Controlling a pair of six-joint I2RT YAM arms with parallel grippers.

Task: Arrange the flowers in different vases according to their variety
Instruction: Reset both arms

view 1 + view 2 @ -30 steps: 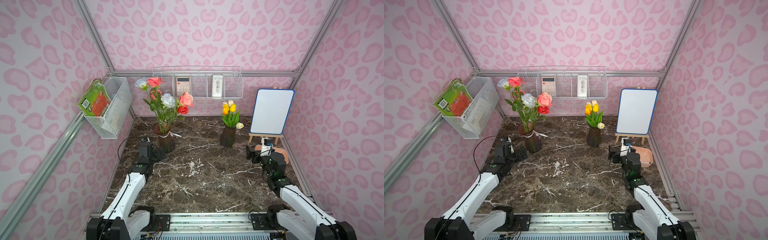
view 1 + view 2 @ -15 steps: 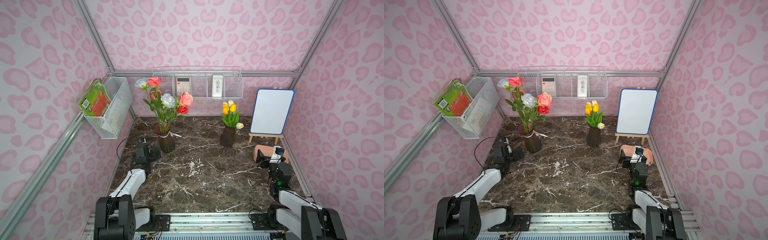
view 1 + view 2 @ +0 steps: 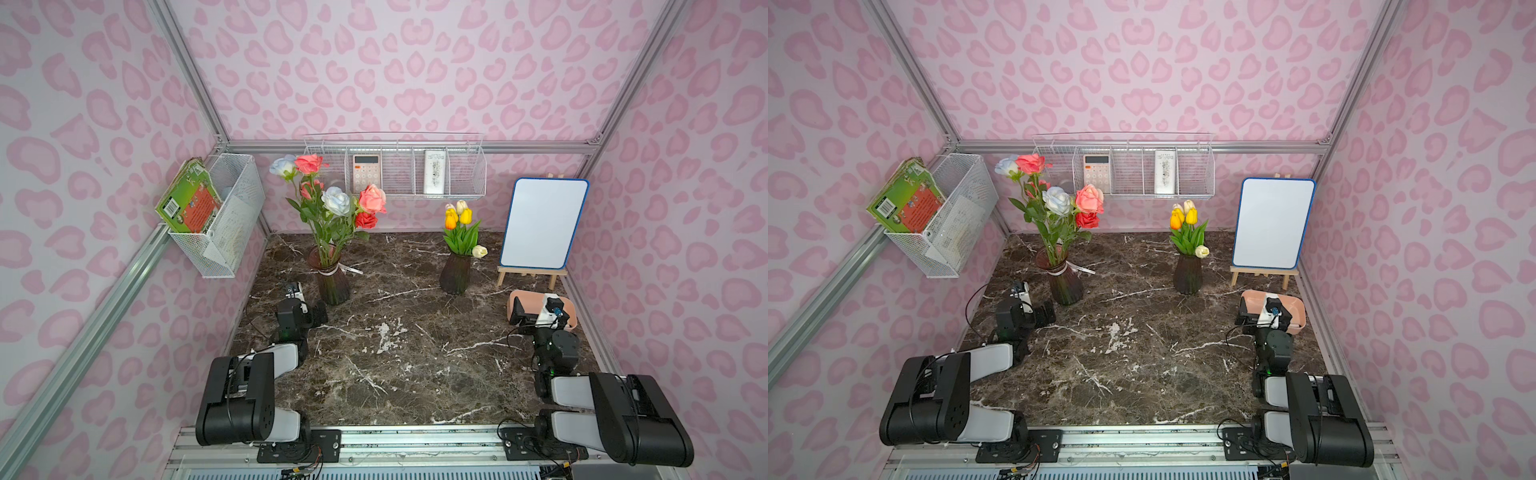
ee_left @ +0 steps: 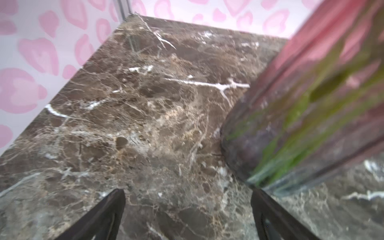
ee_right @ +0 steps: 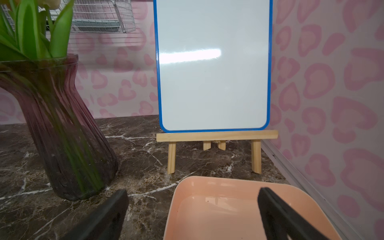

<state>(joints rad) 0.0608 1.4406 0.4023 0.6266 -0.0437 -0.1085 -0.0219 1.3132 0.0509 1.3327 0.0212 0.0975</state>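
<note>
Top views both show the sorting apparently finished. The roses (image 3: 332,203), pink, red and pale blue-white, all stand in the banded vase (image 3: 332,282) at the far left of the marble table (image 3: 395,353). The tulips (image 3: 459,222), yellow, orange and cream, stand in the plain vase (image 3: 455,276) at the far right of centre, well apart from the roses. One cream tulip (image 3: 479,251) droops low over that vase's rim on its right side, yet its stem appears to sit inside with the others. No loose stem shows on the marble in either top view, and the peach tray (image 5: 228,185) at the right looks empty in the right wrist view.

The left gripper (image 4: 187,193) rests low just near of the banded vase, its jaws spread wide with only bare marble between them; the vase's base lies beside one jaw tip, and whether they touch cannot be told. The right gripper (image 5: 192,191) hovers at the near edge of the tray, jaws likewise spread and holding nothing, with the whiteboard (image 5: 213,66) on its easel beyond. Both arms are folded back toward the near rail.

Judged from this, each variety has its own vase and nothing seems left to place; at most the drooping cream tulip might be straightened.
</note>
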